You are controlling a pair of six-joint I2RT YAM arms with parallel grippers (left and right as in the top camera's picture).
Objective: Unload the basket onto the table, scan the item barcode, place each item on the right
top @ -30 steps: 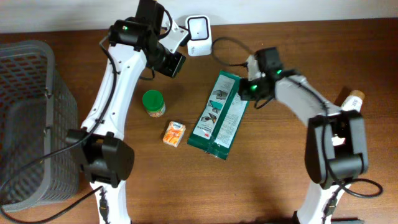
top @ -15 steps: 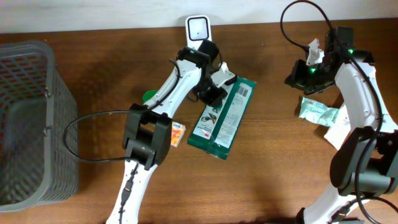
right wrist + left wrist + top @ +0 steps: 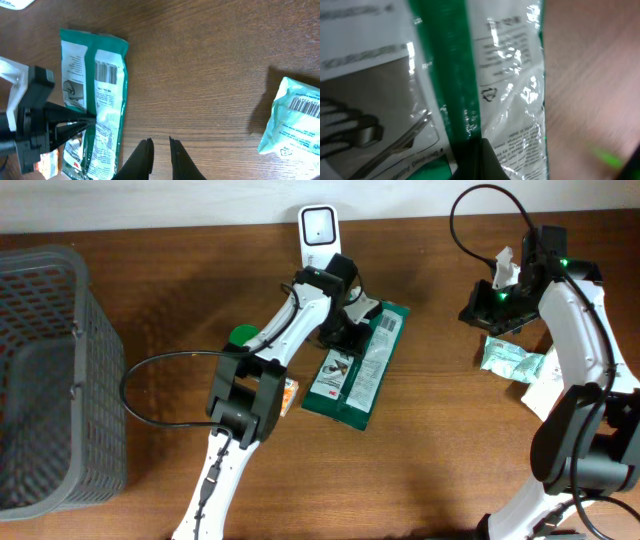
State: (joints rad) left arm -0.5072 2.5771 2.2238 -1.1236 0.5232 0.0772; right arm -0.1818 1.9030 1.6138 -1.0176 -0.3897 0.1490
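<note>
- Left gripper [image 3: 352, 328]: fingers pressed together, tips down on the green packet [image 3: 358, 364], nothing held between them.
- Green packet: flat on the table [image 3: 440, 460] directly under that claw, barcode end just beyond the fingertips, toward the scanner [image 3: 318, 227].
- Left wrist view: crinkled green-and-white film [image 3: 470, 75] filling most of the frame, two dark fingertips pressed together at the bottom edge.
- Scanner: white, upright at the table's far edge, near the left claw's far side.
- Right gripper [image 3: 160, 145]: narrow gap, nothing gripped, hovering above bare wood.
- Pale teal pouch [image 3: 295, 125]: to one side of the right claw, apart from it, barcode facing up.
- Green lid [image 3: 243, 335]: beside the left arm, on the side away from the packet; orange carton between that arm and the packet.
- Wire basket [image 3: 50, 380]: well apart from both claws.
</note>
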